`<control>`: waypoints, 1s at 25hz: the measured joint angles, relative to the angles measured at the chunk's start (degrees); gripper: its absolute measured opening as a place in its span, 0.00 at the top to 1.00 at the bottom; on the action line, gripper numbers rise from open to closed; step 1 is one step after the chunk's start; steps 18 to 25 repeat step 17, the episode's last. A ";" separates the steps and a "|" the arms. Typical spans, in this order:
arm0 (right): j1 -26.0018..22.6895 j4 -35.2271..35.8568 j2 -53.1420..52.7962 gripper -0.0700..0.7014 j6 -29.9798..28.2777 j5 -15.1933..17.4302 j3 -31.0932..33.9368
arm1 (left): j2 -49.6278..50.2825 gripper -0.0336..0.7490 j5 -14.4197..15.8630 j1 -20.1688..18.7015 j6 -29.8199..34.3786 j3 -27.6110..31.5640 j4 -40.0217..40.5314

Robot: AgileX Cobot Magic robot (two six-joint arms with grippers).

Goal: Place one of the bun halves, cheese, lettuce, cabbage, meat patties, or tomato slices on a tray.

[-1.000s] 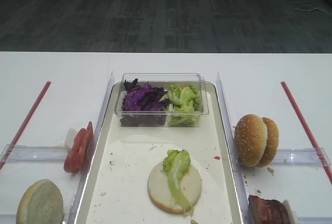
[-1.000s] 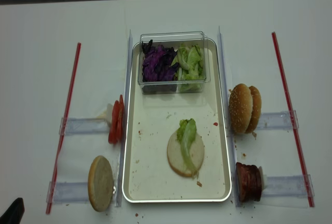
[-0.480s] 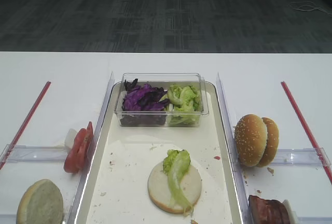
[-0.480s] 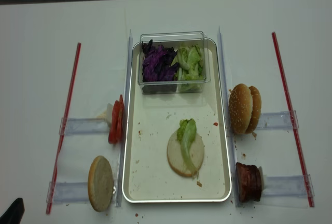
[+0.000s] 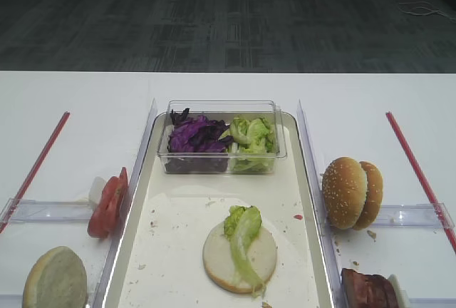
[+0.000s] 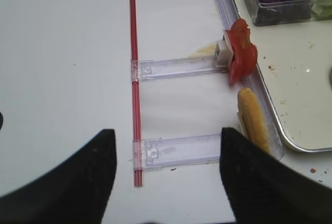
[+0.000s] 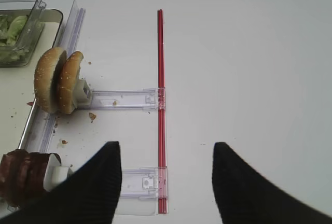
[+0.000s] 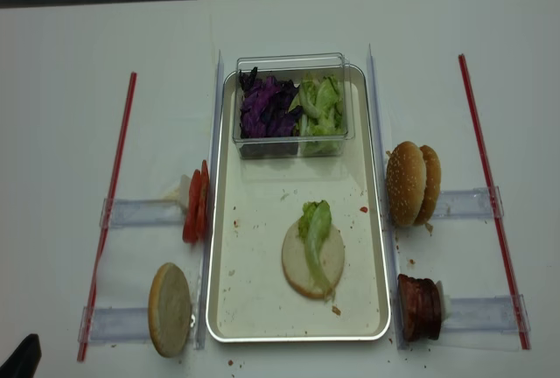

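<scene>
The right hand (image 7: 163,182) hangs above the table (image 7: 249,53) with its two dark fingers (image 7: 98,182) spread wide and nothing between them. Just ahead of it and between the fingers runs a red strip (image 7: 161,79), crossed by a clear plastic holder (image 7: 124,99). Off to its left, two sesame-crusted bun halves (image 7: 57,81) stand on edge against that holder, and nearer, beside its left finger, the meat patties (image 7: 21,175) stand as a dark stack. The left hand (image 6: 166,177) is likewise parted and empty, its fingers (image 6: 78,182) framing another red strip (image 6: 135,79). Ahead and to its right the tomato slices (image 6: 243,53) stand on edge at a holder's end, and closer to its right finger a single bun half (image 6: 253,117) stands edgewise just beside the tray (image 6: 290,130). On the tray, further right of that hand, a pale bun half (image 8: 312,260) lies cut face up with a long strip of lettuce (image 8: 316,229) draped across it. At the tray's far end a clear tub (image 8: 293,146) holds purple cabbage (image 8: 267,107) on the side nearer the left hand and more green leaves (image 8: 322,102) on the side nearer the right hand.
</scene>
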 joint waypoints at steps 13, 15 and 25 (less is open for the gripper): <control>0.00 0.08 0.00 0.38 0.03 0.00 0.00 | 0.00 0.43 0.00 0.00 0.00 0.00 0.00; 0.00 0.08 0.00 0.38 0.03 0.00 0.00 | 0.00 0.43 0.00 0.00 0.00 0.00 0.00; 0.00 0.08 0.00 0.38 0.03 0.00 0.00 | 0.00 0.43 0.00 0.00 0.00 0.00 0.00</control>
